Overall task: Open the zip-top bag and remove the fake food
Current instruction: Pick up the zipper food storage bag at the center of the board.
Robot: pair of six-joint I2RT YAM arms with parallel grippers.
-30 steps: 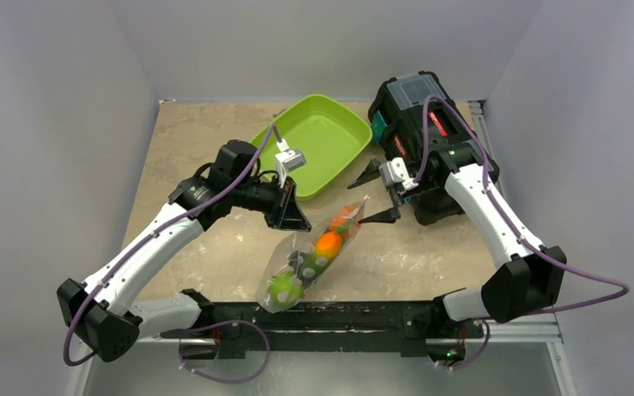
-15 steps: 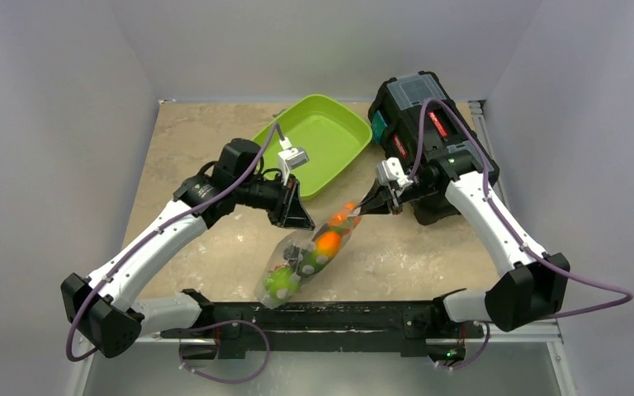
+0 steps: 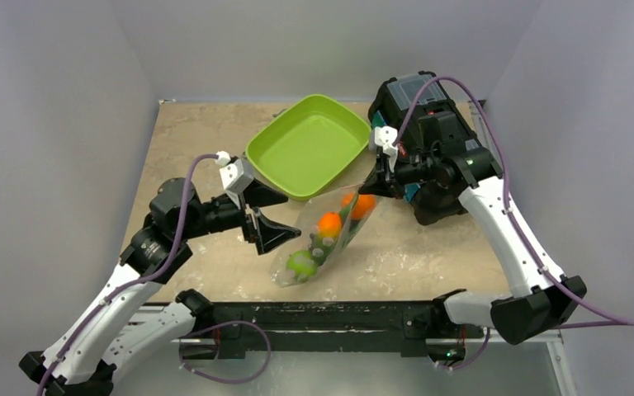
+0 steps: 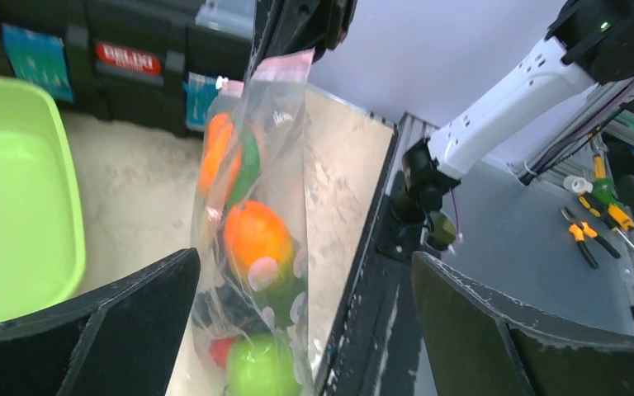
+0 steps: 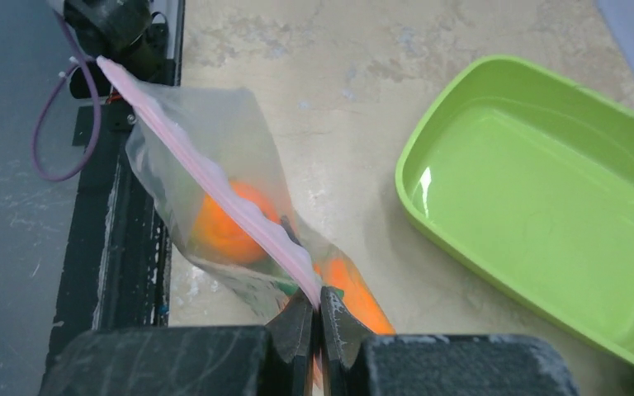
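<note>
The zip-top bag (image 3: 330, 235) hangs slanted, its top raised toward the back right and its lower end near the table's front edge. My right gripper (image 3: 377, 183) is shut on one end of its pink zip strip (image 5: 215, 186), the jaws pinched together (image 5: 315, 304). The fake food shows through the clear plastic: an orange (image 3: 329, 223), a green lime (image 3: 301, 264), another orange piece (image 4: 219, 153) and a red strawberry (image 4: 223, 351). My left gripper (image 3: 285, 216) stands wide open just left of the bag. In the left wrist view (image 4: 305, 330) the bag's lower part lies between the fingers, nearer the left one.
The lime-green tray (image 3: 276, 169) sits behind the bag with nothing in it. A black toolbox (image 3: 417, 107) stands at the back right, behind the right arm. The black base rail (image 3: 322, 318) runs along the front edge.
The right gripper has shut on the bag's zip strip and lifted that end up and back. The left gripper has opened wide and drawn back to the left.
</note>
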